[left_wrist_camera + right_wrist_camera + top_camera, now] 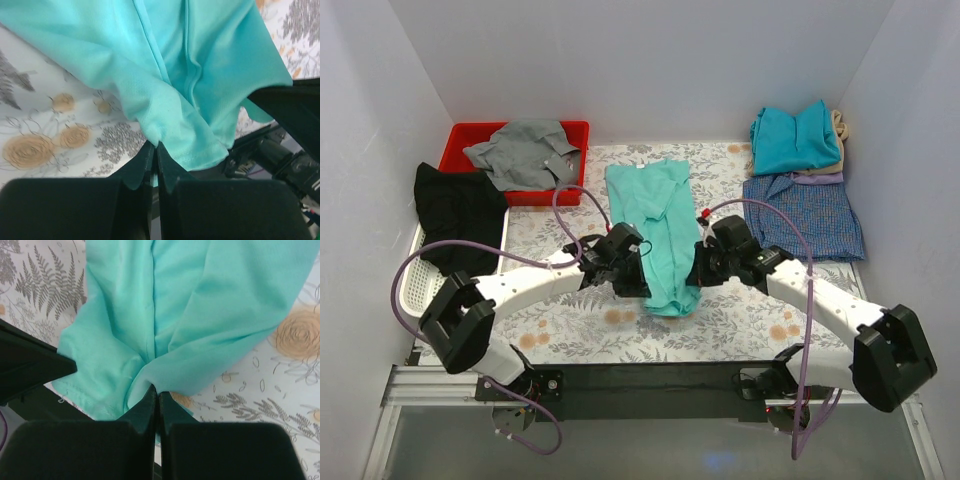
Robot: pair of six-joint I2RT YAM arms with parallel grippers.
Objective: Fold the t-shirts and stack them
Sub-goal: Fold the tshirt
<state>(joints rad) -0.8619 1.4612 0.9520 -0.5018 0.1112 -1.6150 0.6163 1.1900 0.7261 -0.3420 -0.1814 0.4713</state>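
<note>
At the far left of my bench a black garment is draped over a white basket; just behind it, a red bin holds a crumpled grey shirt.

My left tool sits at the left side of the near end of the mint-green tee; its fingers are pressed together with a fold of the mint cloth pinched at their tips; the rest of the fabric spreads away from them over the floral bench cover.

The tee lies in the middle of the bench as a long narrow strip, folded lengthwise and running from the far side towards me; its near end is bunched between my two tools.

My right tool is at the right side of that same near end, facing the left one across the cloth; its fingers are likewise closed to a thin line, gripping a gather of the tee.

Further right, by the wall and apart from the tee, the other shirts are piled; the teal-blue shirt lies on top at the far end; slivers of the beige shirt and the lavender shirt show at its edges; the blue check shirt spreads out nearer me.
</note>
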